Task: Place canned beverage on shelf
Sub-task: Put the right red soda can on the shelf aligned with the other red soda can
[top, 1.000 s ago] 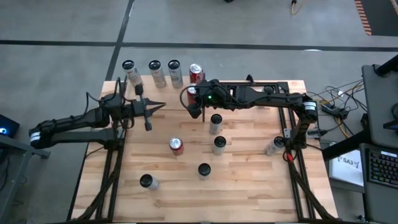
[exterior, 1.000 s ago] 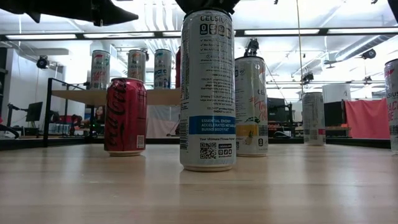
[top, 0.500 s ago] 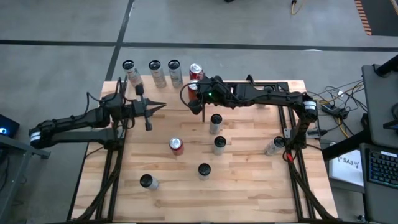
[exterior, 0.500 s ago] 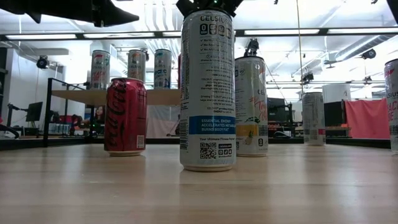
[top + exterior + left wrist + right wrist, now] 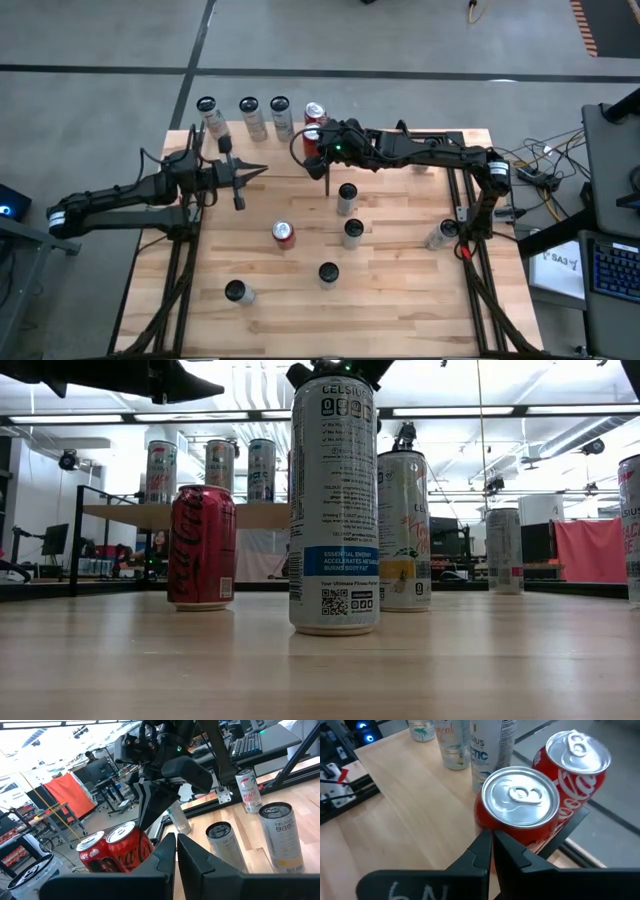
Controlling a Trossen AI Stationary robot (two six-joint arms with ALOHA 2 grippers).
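Note:
The shelf [image 5: 235, 135] stands at the table's far left and carries three pale cans [image 5: 248, 106] and a red can [image 5: 315, 112]. A second red can [image 5: 311, 137] [image 5: 517, 802] stands by the shelf's right end, close in front of the first. My right gripper [image 5: 322, 150] [image 5: 491, 837] is shut and holds nothing, its tips right against this nearer red can. My left gripper [image 5: 255, 172] [image 5: 176, 845] hovers shut and empty over the table's left side, pointing toward both red cans [image 5: 125, 847].
Several cans stand loose on the table: silver ones [image 5: 347, 198] [image 5: 352, 232] [image 5: 328, 273] [image 5: 237, 292], a red one [image 5: 284, 234], and one standing by the right post [image 5: 440, 234]. In the low view a tall Celsius can [image 5: 334, 500] and a red can [image 5: 202, 547] stand in front.
The right gripper has drifted toward the table's far edge, and the red can at its tips shows slightly farther back. The left arm has not moved.

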